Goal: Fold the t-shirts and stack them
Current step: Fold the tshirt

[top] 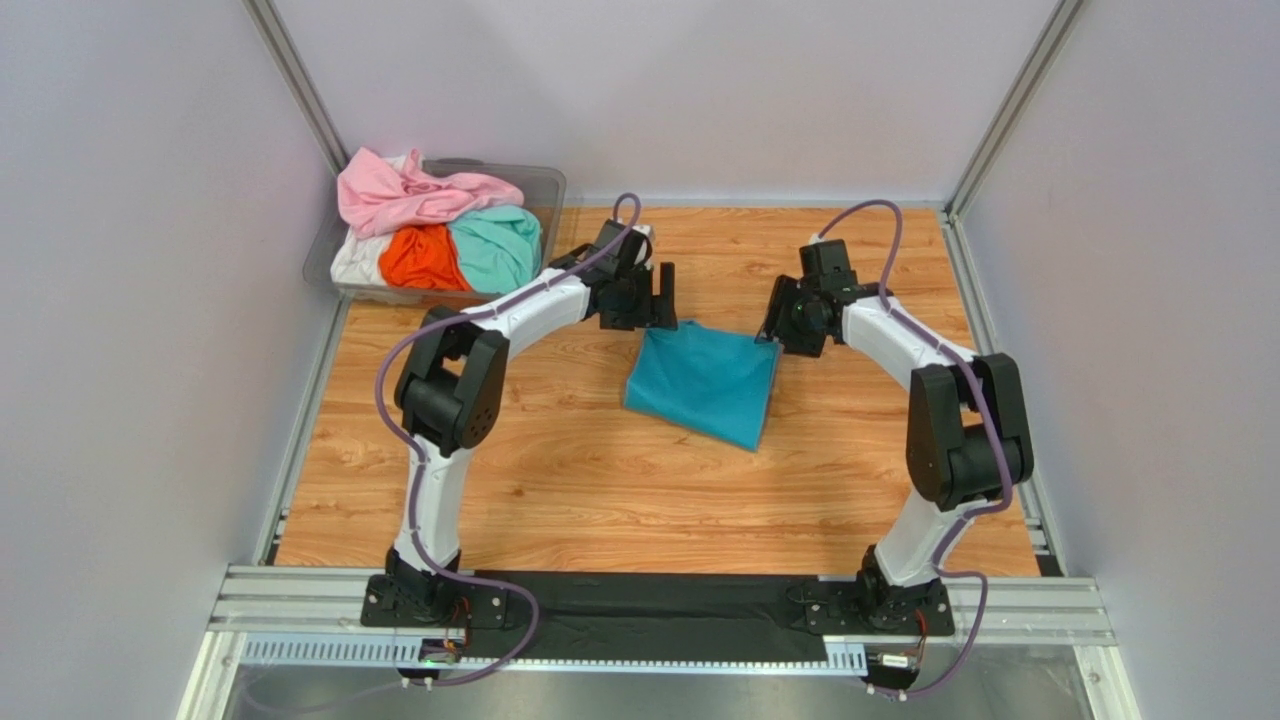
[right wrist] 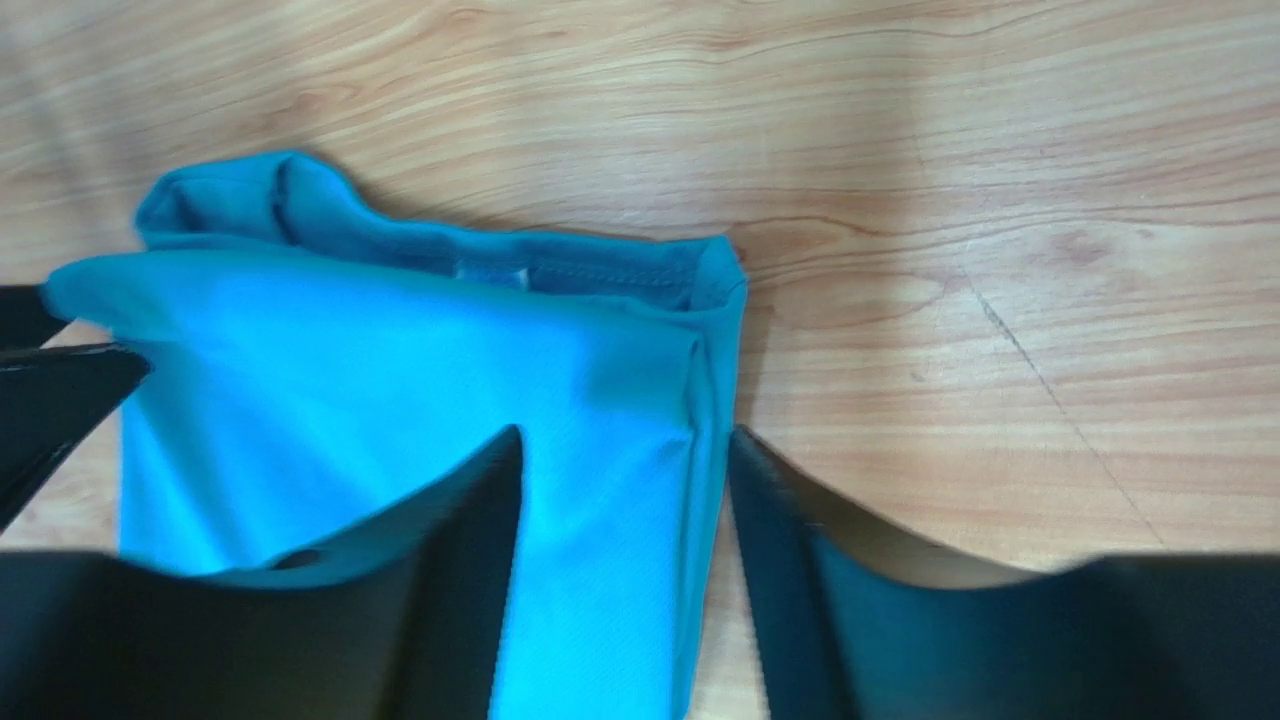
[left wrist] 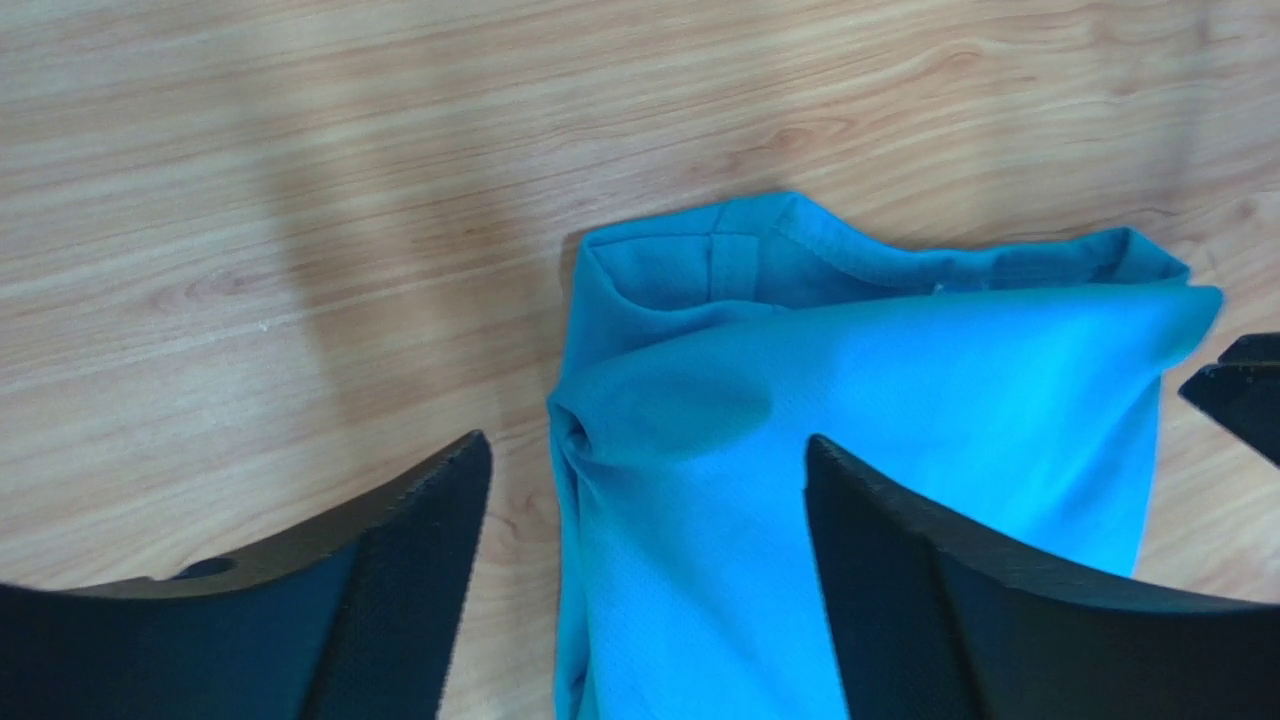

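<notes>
A teal-blue t-shirt (top: 703,383) lies folded into a small rectangle on the wooden table, its collar along the far edge. My left gripper (top: 649,300) stands over its far left corner. In the left wrist view the left gripper (left wrist: 646,465) is open, and the shirt's (left wrist: 902,390) left edge lies loose between the fingers (left wrist: 406,555). My right gripper (top: 781,323) is at the far right corner. In the right wrist view the right gripper (right wrist: 624,450) is open less wide, astride the shirt's (right wrist: 376,360) right edge, the cloth flat and unpinched. More t-shirts, pink (top: 421,192), orange (top: 421,258), mint green (top: 501,248) and white (top: 355,263), are heaped in the tub.
The clear plastic tub (top: 544,188) stands at the table's far left corner. Grey walls and metal frame posts close in the table (top: 601,480) on three sides. The arms' bases sit on a black rail (top: 661,600) at the near edge.
</notes>
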Controlling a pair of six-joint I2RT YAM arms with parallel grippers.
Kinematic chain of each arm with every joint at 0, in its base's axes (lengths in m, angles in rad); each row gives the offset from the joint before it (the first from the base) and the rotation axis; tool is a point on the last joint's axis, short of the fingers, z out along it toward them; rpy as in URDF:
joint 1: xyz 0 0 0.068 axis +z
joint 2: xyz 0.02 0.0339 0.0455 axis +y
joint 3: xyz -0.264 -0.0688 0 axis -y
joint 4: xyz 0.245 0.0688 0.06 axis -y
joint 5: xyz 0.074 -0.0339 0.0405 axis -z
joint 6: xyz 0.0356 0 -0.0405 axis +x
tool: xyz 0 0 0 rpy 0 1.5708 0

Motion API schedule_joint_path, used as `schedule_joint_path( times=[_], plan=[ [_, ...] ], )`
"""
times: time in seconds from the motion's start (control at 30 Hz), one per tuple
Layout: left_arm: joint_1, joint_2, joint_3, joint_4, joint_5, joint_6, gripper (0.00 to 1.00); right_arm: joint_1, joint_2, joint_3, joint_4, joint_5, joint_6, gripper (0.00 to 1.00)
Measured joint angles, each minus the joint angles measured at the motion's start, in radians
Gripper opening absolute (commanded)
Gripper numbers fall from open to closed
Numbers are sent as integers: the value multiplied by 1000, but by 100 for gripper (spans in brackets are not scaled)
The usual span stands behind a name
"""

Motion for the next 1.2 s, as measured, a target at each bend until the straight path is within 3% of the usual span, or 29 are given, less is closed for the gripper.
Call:
schedule_joint_path(
  times=[0.07,0.33,0.5,0.83,1.2],
  plan=[
    [0,-23,0,-13,12,1,99,0,-42,-2,-8,-23,-1,100],
    [-5,-224,-52,-33,49,-8,100,0,-330,-65,-2,-138,-2,100],
    [-35,-330,-125,-18,123,-17,100,2,-402,-127,32,-238,19,100],
    [-67,-312,-356,99,315,-64,100,10,-180,-106,80,-333,36,100],
    [-65,-253,-474,152,315,-68,99,11,74,5,94,-290,36,100]
  ],
)
